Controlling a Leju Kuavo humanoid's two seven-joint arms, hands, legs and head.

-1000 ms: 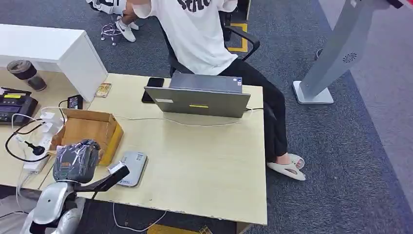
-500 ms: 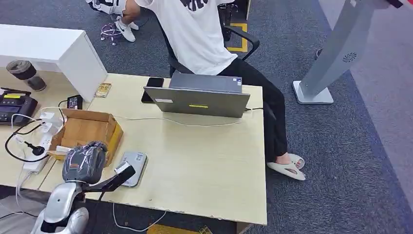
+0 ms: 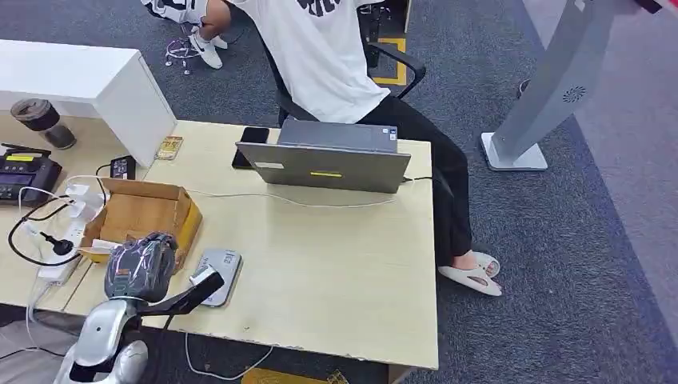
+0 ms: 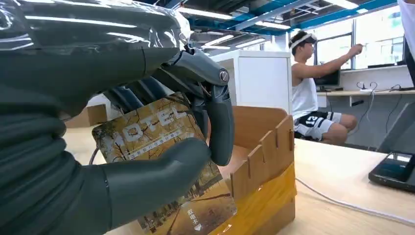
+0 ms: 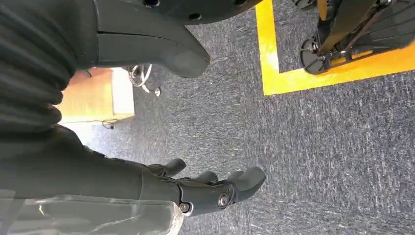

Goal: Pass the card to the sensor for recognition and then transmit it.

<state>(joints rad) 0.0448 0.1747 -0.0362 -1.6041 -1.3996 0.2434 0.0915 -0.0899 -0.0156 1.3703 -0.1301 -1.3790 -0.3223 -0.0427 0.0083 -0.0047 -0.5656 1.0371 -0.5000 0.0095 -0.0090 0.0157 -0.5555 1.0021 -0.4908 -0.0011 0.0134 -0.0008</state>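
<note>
Head view: left hand [image 3: 142, 268] slightly rightward.

Head looks down; wrists sit close behind hands.

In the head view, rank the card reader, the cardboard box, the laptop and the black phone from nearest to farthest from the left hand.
From the left hand:
1. Cardboard box, just beyond the hand; card reader, just to its right. Too close to call.
2. Laptop, at the table's far edge.
3. Black phone, by the laptop; nearly level with it, a loose ranking.
</note>
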